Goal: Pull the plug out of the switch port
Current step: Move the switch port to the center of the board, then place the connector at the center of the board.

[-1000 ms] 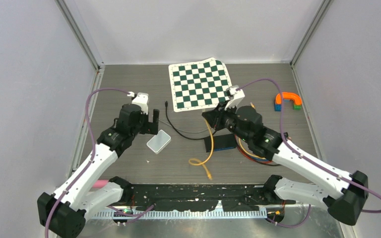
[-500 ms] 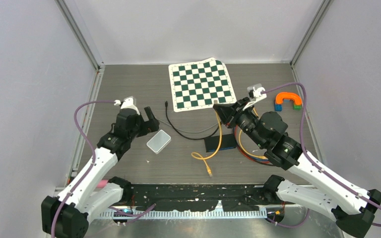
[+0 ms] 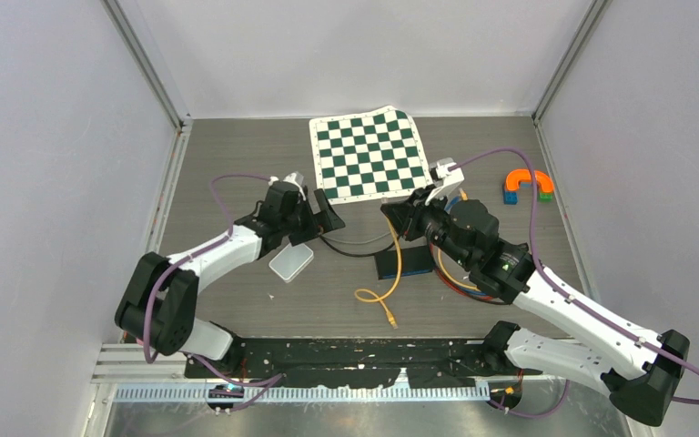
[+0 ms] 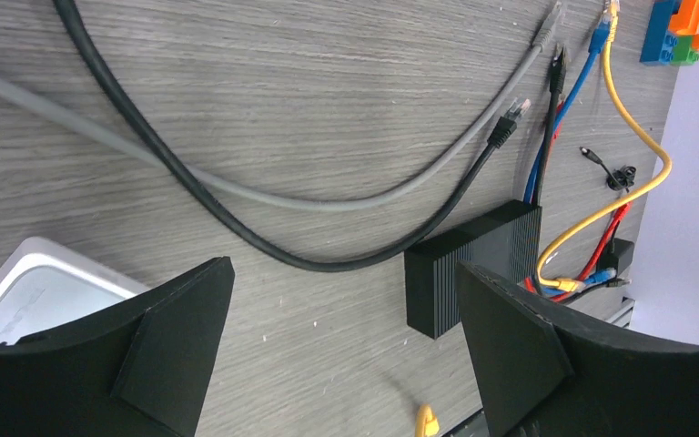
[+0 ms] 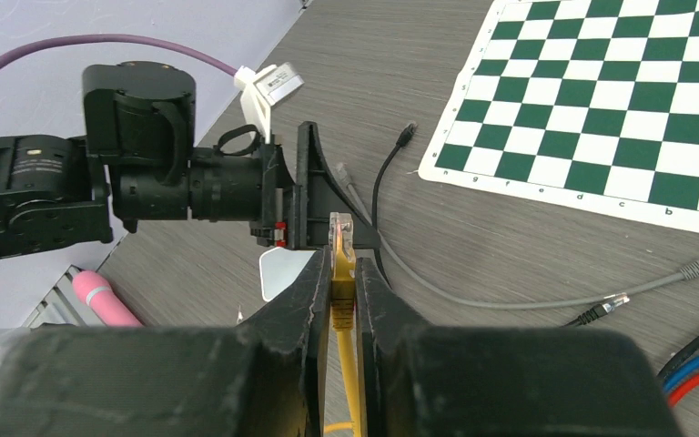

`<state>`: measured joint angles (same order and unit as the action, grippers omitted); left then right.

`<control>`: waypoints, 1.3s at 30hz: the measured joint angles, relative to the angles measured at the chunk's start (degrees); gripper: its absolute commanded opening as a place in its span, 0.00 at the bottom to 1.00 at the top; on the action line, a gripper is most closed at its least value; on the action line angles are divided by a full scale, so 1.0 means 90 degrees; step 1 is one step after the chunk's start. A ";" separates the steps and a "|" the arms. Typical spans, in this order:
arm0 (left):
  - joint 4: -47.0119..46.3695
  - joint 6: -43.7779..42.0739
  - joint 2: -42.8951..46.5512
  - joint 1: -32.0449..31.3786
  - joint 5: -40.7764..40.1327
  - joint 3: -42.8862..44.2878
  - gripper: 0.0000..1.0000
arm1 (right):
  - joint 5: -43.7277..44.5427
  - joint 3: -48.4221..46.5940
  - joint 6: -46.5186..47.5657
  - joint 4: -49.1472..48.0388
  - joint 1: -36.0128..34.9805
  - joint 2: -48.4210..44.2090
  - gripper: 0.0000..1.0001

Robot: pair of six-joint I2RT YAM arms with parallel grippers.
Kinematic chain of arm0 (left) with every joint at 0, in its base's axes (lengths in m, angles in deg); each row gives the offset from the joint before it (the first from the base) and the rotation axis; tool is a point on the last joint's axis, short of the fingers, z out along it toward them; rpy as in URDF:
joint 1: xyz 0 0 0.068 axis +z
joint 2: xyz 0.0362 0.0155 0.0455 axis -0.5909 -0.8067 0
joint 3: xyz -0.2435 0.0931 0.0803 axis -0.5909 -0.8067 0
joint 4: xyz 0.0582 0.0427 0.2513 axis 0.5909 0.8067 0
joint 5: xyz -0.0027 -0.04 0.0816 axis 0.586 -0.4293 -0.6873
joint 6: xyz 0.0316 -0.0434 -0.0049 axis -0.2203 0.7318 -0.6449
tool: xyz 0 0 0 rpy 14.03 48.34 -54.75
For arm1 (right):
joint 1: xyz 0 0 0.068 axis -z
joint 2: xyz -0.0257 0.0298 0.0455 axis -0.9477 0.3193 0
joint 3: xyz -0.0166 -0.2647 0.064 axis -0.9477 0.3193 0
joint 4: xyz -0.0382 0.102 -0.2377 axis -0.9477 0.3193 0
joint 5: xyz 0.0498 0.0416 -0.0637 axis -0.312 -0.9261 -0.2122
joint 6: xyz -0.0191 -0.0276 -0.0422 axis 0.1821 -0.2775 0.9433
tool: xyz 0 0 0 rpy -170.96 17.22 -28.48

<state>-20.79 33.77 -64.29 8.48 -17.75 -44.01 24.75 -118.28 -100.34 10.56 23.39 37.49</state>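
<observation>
The switch (image 3: 405, 262) is a flat black box lying mid-table; the left wrist view shows its ribbed end (image 4: 473, 264). My right gripper (image 3: 399, 218) hovers well above and behind it, shut on a yellow plug (image 5: 341, 238) whose clear tip sticks out past the fingertips. This plug is clear of the switch. Its yellow cable (image 3: 398, 264) hangs down across the switch to a loop on the table, and its far end (image 3: 390, 320) lies loose. My left gripper (image 3: 323, 214) is open and empty to the left of the switch, its jaws wide apart (image 4: 341, 355) over the black and grey cables.
Black cable (image 3: 337, 246) and grey cable (image 4: 264, 196) lie between the arms. A white box (image 3: 291, 261) sits under my left wrist. Red, blue and yellow cables (image 4: 582, 273) bunch at the switch's right side. A chessboard mat (image 3: 369, 155) and toy blocks (image 3: 528, 185) lie behind.
My left arm has swung right toward the middle, its open gripper now near the switch. The right gripper, still holding the yellow plug, moved right and then back left above the switch.
</observation>
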 measured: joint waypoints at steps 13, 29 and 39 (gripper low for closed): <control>-0.0311 0.0357 -0.0556 -0.0097 -0.0168 -0.0491 0.98 | -0.0080 -0.0367 0.0066 0.0384 0.0015 0.0508 0.05; 0.1413 -0.0682 0.1569 -0.0102 -0.1554 -0.1195 1.00 | -0.1338 -0.2176 0.0143 0.0792 0.0403 0.3577 0.05; 0.1722 -0.1093 0.3181 -0.0102 -0.1909 -0.1192 1.00 | -0.2378 -0.4733 -0.0075 0.1117 0.0736 0.6827 0.23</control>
<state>-5.29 23.93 -35.66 7.56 -34.93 -54.74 3.35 -160.87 -101.01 20.62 30.02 98.93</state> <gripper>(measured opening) 0.994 0.170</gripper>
